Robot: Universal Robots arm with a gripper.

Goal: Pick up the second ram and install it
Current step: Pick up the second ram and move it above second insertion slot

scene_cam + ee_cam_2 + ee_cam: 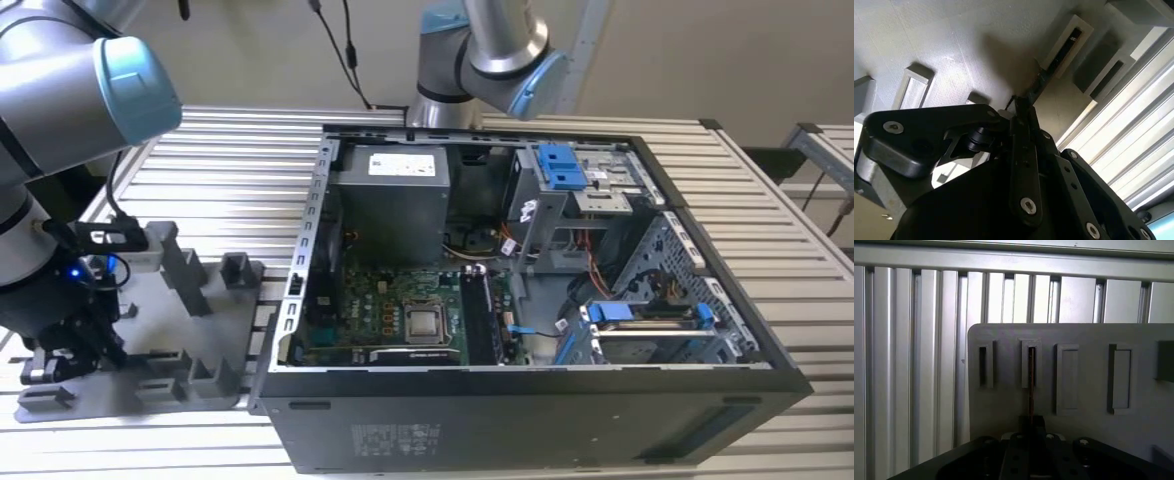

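Exterior view, from its left: the arm (60, 110) stoops over the grey holder (214, 345), well apart from the open case (534, 425) and its motherboard (387, 300). In both wrist views the gripper (1031, 422) appears pinched shut on the near edge of the ram (1031, 387). The ram is a thin dark strip seen edge-on, with its far part seated in one of the holder's narrow pockets.

The hold looks slight, since the fingers meet on a narrow edge, and trouble would likely start there. A pull not square to the pocket could wedge the ram against the pocket walls, drag the holder along, or twist the ram in the grip. A tilted ram would be hard to right in the air.

Further toward the exterior view's right stands the case's side wall (316, 230), and a low carry could knock the ram on its rim. Beyond it, the black slots (483, 320) lie close beside the processor (424, 322) and loose cables (501, 250). A skewed ram would likely miss a slot's guides, and pressing it then risks bent contacts or a half-seated fit.
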